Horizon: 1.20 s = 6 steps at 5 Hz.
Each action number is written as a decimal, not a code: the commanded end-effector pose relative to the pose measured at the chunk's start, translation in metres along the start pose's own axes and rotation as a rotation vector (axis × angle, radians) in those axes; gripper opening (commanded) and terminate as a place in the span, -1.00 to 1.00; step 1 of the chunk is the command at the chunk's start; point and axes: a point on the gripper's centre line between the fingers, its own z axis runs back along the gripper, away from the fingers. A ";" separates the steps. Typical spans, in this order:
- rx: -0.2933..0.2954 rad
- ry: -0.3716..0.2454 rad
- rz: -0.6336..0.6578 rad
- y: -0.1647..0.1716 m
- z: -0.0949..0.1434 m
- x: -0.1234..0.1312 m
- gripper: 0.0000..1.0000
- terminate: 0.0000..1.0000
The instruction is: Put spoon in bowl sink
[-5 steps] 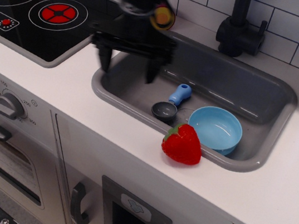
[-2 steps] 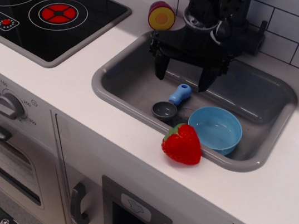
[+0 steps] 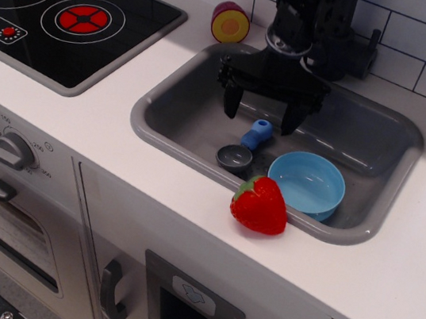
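Gripper (image 3: 260, 115) poised jaws wide apart over blue handle of spoon (image 3: 245, 146), holding nothing; spoon flat on floor of sink (image 3: 179, 114), grey scoop toward front, just left of bowl (image 3: 306, 183); strawberry (image 3: 259, 204) on front rim.

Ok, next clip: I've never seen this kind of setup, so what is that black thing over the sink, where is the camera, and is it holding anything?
One camera looks down from the front at a toy kitchen. The black thing is a robot arm's gripper, its two fingers spread open above the grey sink, holding nothing. In the sink lie a small spoon with a blue handle and, right of it, a light blue bowl. A toy strawberry sits on the sink's front rim. A stove is on the left, with a faucet behind.
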 end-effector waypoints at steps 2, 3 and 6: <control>-0.032 -0.004 -0.016 -0.014 -0.019 0.017 1.00 -1.00; -0.029 0.001 -0.024 -0.014 -0.020 0.015 1.00 -1.00; -0.008 -0.008 -0.006 0.005 0.002 0.017 -1.00 -1.00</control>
